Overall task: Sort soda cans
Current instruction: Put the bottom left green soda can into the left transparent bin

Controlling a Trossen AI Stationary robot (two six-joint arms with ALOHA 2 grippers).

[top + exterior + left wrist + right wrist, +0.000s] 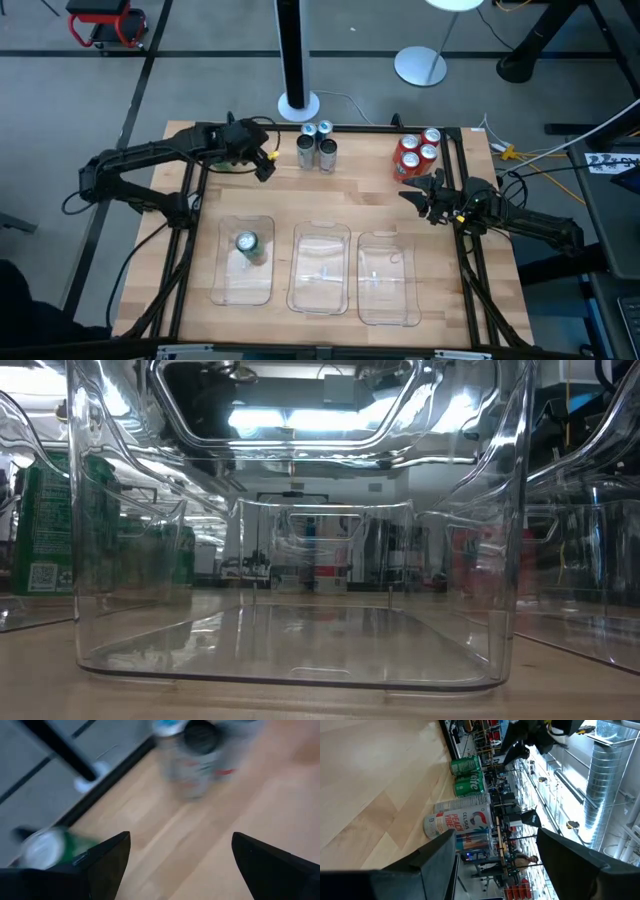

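Observation:
Several silver-grey cans point(316, 146) stand upright at the table's far edge, and several red cans point(418, 150) stand to their right. One green can point(246, 243) stands in the left clear tray point(225, 285). More green cans point(45, 847) sit at the far left, mostly hidden under my left arm in the high view. My left gripper point(265, 163) point(180, 840) hovers open between the green and silver cans point(195, 755). My right gripper point(415, 190) point(495, 837) is open just in front of the red cans and points left at the silver cans point(460, 820).
The middle tray point(320, 268) and the right tray point(388, 280) lie side by side near the table's front, with bare wood between them and the cans. A black pole on a round white base point(298, 104) stands beyond the far edge. The low view looks through the middle tray's wall point(300, 590).

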